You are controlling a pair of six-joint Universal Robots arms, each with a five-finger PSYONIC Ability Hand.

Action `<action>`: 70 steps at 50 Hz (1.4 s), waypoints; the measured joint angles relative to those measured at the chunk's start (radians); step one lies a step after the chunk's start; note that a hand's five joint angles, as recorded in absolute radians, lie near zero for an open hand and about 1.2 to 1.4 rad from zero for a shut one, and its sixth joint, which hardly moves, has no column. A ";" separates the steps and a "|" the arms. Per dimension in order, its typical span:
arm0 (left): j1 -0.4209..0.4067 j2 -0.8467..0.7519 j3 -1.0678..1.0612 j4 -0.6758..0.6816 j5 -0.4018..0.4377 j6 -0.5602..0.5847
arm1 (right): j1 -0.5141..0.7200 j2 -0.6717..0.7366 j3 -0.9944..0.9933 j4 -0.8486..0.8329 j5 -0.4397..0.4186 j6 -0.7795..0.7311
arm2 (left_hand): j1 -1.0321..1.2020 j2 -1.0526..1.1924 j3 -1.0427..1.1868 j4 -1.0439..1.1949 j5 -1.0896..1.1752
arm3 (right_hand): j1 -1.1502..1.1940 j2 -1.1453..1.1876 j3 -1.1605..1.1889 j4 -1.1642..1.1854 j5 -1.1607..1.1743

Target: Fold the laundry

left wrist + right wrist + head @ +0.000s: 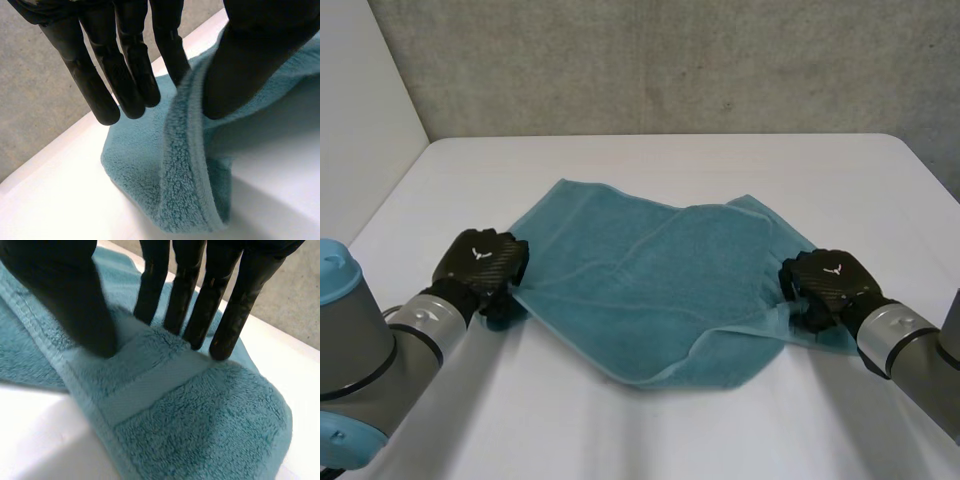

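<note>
White table (670, 170); rough grey wall (670, 60) behind, perhaps felt-covered.

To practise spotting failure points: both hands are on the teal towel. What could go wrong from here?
The left hand pinches only the towel's thin edge, which might slip out on lifting. The towel lies rumpled, its near edge curled up, so the fold could come out uneven.

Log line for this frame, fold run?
towel flat, rumpled | left hand pinching left corner | right hand pinching right edge | fold not done
</note>
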 measured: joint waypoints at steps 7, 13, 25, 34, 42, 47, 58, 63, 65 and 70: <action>0.000 -0.034 0.001 0.006 0.001 0.003 | -0.004 -0.038 -0.026 0.002 0.060 -0.001 | -0.242 -0.266 -0.269 -0.271 -0.279 | 0.099 0.176 0.173 0.194 0.180; -0.001 -0.069 0.003 0.007 0.002 0.009 | -0.044 -0.153 -0.007 0.005 0.081 0.006 | -0.294 -0.324 -0.327 -0.333 -0.343 | 0.099 0.176 0.181 0.194 0.180; 0.003 -0.107 0.008 0.012 -0.005 0.011 | -0.187 -0.203 0.016 0.007 0.076 0.012 | -0.294 -0.324 -0.327 -0.333 -0.343 | 0.099 0.176 0.185 0.194 0.180; 0.018 -0.145 0.022 0.057 -0.014 0.018 | -0.201 -0.200 0.014 0.007 0.082 0.013 | -0.294 -0.324 -0.327 -0.333 -0.343 | 0.099 0.176 0.185 0.194 0.180; 0.042 -0.166 0.047 0.081 -0.052 0.032 | -0.198 -0.201 0.014 0.022 0.082 0.010 | 0.191 0.114 0.097 0.104 0.091 | 0.099 0.176 0.185 0.194 0.180; 0.054 -0.175 0.068 0.109 -0.073 0.034 | -0.195 -0.201 0.016 0.040 0.078 0.005 | 0.231 0.250 0.244 0.250 0.183 | 0.099 0.176 0.185 0.194 0.180; 0.039 -0.146 0.055 0.117 -0.082 0.034 | -0.190 -0.201 0.024 0.058 0.073 -0.001 | -0.390 -0.406 -0.408 -0.417 -0.425 | 0.099 0.176 0.189 0.194 0.189; 0.024 -0.105 0.038 0.078 -0.082 0.027 | -0.191 -0.199 0.025 0.058 0.071 -0.001 | -0.391 -0.428 -0.432 -0.442 -0.451 | 0.099 0.176 0.190 0.194 0.192; 0.019 -0.097 0.036 0.068 -0.082 0.025 | -0.191 -0.199 0.025 0.058 0.071 -0.001 | -0.391 -0.428 -0.432 -0.442 -0.451 | 0.099 0.176 0.190 0.194 0.192; -0.007 -0.088 0.040 0.047 -0.080 0.021 | -0.189 -0.197 0.026 0.058 0.071 -0.001 | -0.391 -0.428 -0.432 -0.443 -0.451 | 0.099 0.176 0.190 0.194 0.192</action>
